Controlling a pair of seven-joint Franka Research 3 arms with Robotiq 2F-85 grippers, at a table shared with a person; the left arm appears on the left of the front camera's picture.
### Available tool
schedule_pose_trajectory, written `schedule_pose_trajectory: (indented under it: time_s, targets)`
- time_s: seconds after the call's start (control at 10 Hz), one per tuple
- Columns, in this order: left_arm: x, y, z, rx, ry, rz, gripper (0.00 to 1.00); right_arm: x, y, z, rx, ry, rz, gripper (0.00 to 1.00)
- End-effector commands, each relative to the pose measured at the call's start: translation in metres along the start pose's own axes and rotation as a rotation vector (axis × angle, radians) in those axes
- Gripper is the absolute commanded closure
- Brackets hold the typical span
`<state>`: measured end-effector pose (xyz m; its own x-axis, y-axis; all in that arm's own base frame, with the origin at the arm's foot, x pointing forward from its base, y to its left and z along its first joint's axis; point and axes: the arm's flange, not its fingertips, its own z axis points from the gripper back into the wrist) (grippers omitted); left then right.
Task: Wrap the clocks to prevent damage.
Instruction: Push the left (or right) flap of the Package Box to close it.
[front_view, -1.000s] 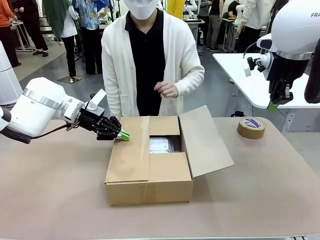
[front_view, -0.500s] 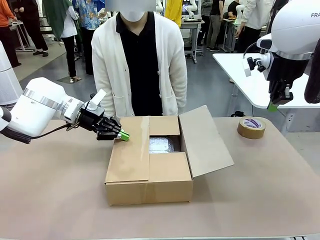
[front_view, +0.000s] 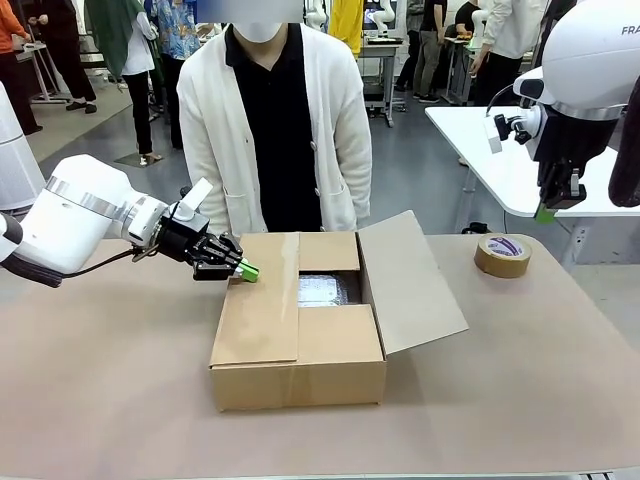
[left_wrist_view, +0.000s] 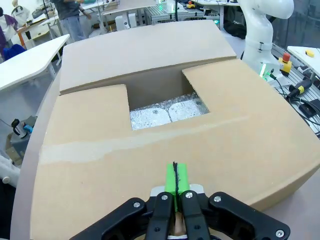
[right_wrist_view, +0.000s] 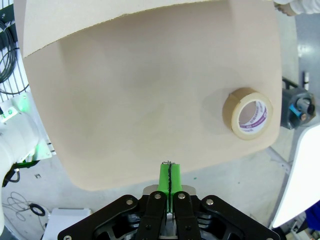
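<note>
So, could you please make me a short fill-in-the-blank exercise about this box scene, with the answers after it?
The left end effector is ___, holding nothing. The wrapped clocks lie ___ the cardboard box. The box's right flap stands ___. The tape roll lies on the table, to the ___ of the box.
Missing words: shut; inside; open; right.

The front camera is looking across the table (front_view: 110, 400) at the person (front_view: 275, 130), sharing the box (front_view: 298, 350) with the close left wrist camera and the tape roll (front_view: 502, 254) with the high, down-looking right one
</note>
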<state>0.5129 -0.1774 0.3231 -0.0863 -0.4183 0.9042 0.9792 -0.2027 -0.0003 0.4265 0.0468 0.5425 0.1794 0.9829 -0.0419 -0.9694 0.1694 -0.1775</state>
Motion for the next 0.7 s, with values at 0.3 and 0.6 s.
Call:
schedule_pose_trajectory:
  time_s: [0.3,0.6]
  targets:
    - [-0.0046,0.0006,-0.0012,0.006,0.005,0.008,1.0,-0.0005,0.0011,0.0015,0.005,0.003,-0.001,0.99]
    - [-0.0046,0.0006,-0.0012,0.006,0.005,0.008,1.0,-0.0005,0.0011,0.0015,0.005,0.003,-0.001,0.99]
